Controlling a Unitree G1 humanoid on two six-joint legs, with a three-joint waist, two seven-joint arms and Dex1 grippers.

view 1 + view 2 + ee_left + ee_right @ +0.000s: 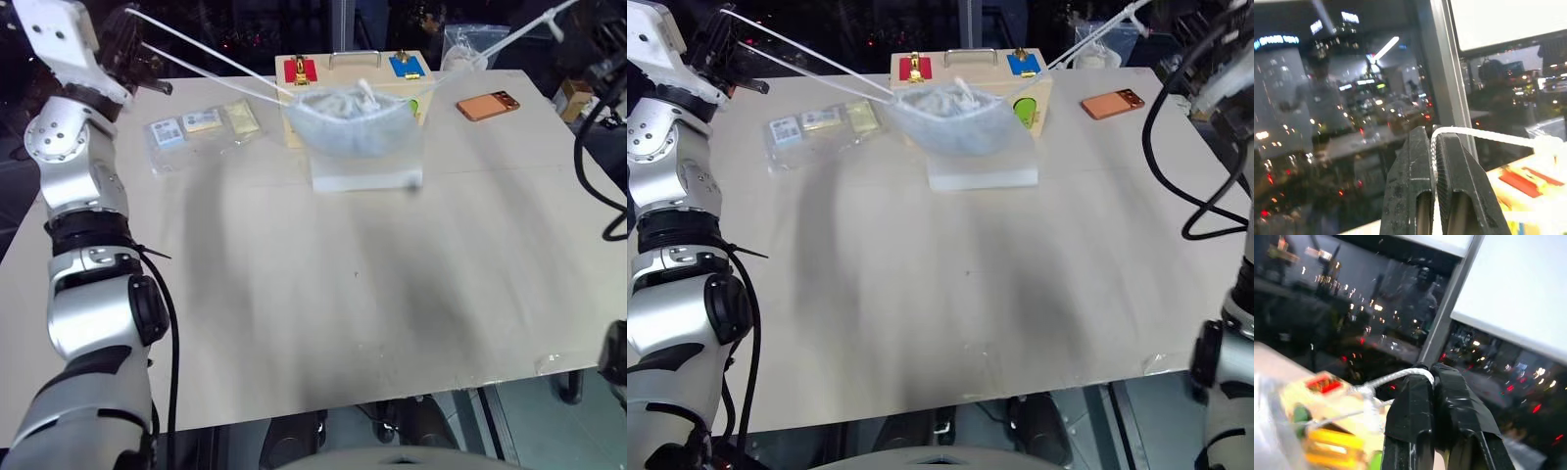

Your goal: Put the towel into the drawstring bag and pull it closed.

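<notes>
Cord [211, 61] runs taut from both sides of the drawstring bag [358, 132]: the left gripper [1431, 147] is pressed together on one end, and the right gripper [1431, 377] pinches the other end the same way. Seen from the head, the bag hangs at about twelve o'clock over the far middle of the desk [323, 294], gathered mouth up, long axis running nine to three, with the towel [343, 108] bunched inside. From it the left gripper sits up at ten o'clock and the right at two o'clock, both well apart from the bag
</notes>
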